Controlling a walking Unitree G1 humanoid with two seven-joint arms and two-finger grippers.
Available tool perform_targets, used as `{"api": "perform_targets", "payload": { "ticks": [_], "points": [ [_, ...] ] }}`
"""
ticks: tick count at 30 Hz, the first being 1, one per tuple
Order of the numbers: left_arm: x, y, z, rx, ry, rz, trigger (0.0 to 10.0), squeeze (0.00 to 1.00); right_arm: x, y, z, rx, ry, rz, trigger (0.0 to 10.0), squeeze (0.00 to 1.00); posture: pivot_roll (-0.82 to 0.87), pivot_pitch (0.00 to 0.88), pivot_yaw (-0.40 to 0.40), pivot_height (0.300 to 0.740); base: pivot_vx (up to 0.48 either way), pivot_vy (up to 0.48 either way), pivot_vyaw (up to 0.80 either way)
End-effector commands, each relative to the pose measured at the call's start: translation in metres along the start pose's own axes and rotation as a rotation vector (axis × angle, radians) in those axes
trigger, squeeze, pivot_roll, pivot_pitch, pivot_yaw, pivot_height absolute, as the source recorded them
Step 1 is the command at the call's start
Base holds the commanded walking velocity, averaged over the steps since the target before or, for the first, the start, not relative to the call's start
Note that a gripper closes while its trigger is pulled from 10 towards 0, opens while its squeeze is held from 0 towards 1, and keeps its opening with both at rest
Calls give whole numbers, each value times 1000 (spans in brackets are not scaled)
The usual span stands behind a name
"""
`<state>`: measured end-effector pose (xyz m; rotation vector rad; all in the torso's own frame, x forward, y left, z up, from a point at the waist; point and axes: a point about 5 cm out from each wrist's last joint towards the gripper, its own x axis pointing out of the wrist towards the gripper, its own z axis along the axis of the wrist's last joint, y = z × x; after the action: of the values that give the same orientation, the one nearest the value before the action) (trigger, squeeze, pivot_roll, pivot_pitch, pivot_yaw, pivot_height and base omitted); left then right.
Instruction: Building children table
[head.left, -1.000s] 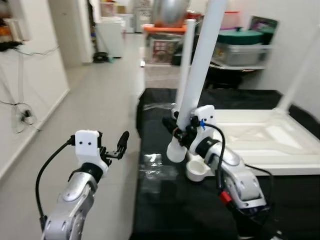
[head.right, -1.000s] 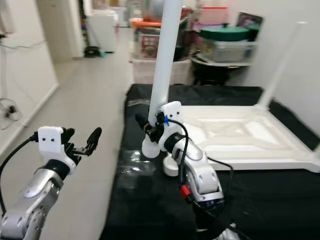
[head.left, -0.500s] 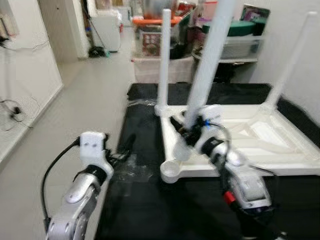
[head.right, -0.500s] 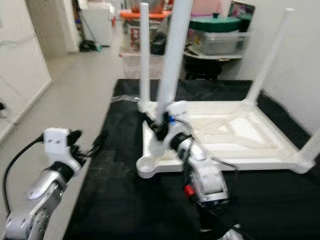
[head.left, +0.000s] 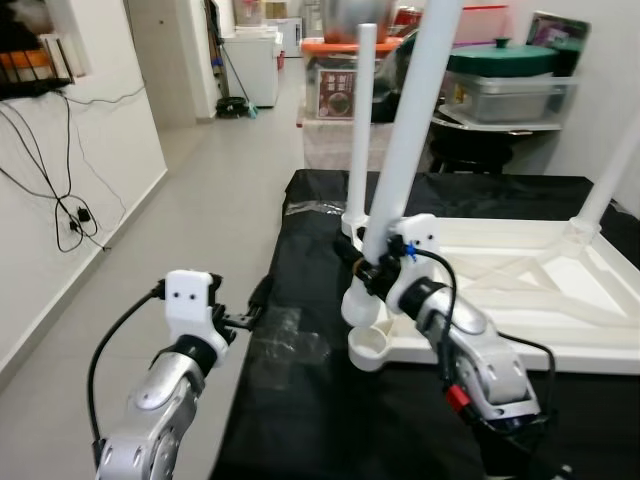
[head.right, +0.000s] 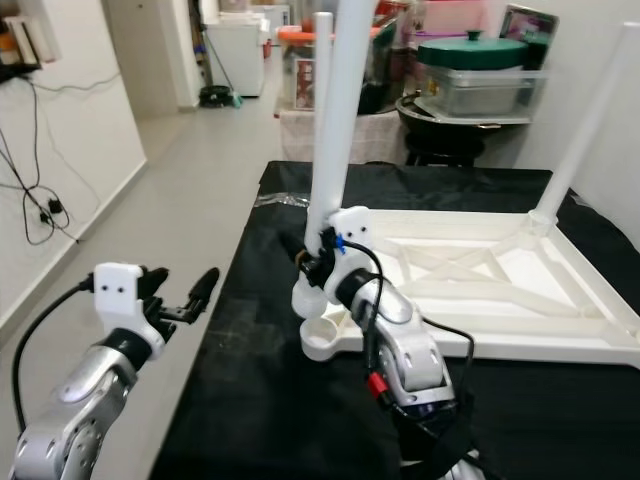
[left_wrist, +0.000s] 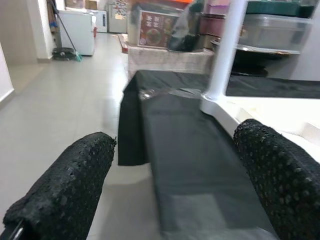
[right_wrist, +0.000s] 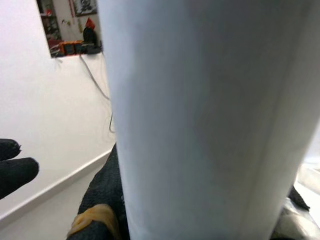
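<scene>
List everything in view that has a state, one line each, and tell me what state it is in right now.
Table top: upside down on the black cloth, underside up.
Far-corner leg: fitted, standing upright.
Right-side leg: fitted, leaning slightly.
Loose leg: held tilted, lower end just above the socket.
Near-corner socket: empty.
Right gripper: shut on the loose leg.
Left gripper: open, holding nothing, beside the cloth's edge.

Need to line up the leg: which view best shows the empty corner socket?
Left eye view: the socket sits open just under the leg held by the right gripper. Right eye view shows it similarly.
</scene>
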<state>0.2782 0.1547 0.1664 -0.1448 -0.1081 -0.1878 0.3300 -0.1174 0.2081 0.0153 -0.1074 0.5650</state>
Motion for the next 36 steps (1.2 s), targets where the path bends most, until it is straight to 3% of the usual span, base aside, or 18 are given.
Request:
{"api": "perform_targets", "payload": {
  "ticks": [1,15,16,20,22,26,36],
  "points": [
    [0,2,-1,-2,12,3,10000,0,1,1,4,11,-16,5,0,0,79,0,-42,740,0,349,-800],
    [-6,-2,-7,24,53,-68,10000,0,0,-3,5,-35,-4,16,0,0,83,0,-44,740,0,0,0],
    [-7,-2,-8,27,63,-73,10000,0,-2,-14,8,-59,6,-4,0,0,80,0,-45,740,0,0,0],
    [-8,-3,-9,26,65,-74,10000,0,-4,-19,9,-68,9,-14,0,0,80,0,-45,740,0,0,0],
    [-8,-5,-11,26,73,-84,10000,0,-11,-31,14,-71,13,-31,0,0,77,0,-45,740,0,0,-800],
    [-8,-5,-11,26,74,-86,10000,0,-12,-32,14,-70,12,-33,0,0,77,0,-45,740,0,0,-800],
    [-7,-6,-12,34,85,-103,10000,0,-14,-21,6,-63,33,14,0,0,77,0,-39,740,0,0,-62]
  ]
}}
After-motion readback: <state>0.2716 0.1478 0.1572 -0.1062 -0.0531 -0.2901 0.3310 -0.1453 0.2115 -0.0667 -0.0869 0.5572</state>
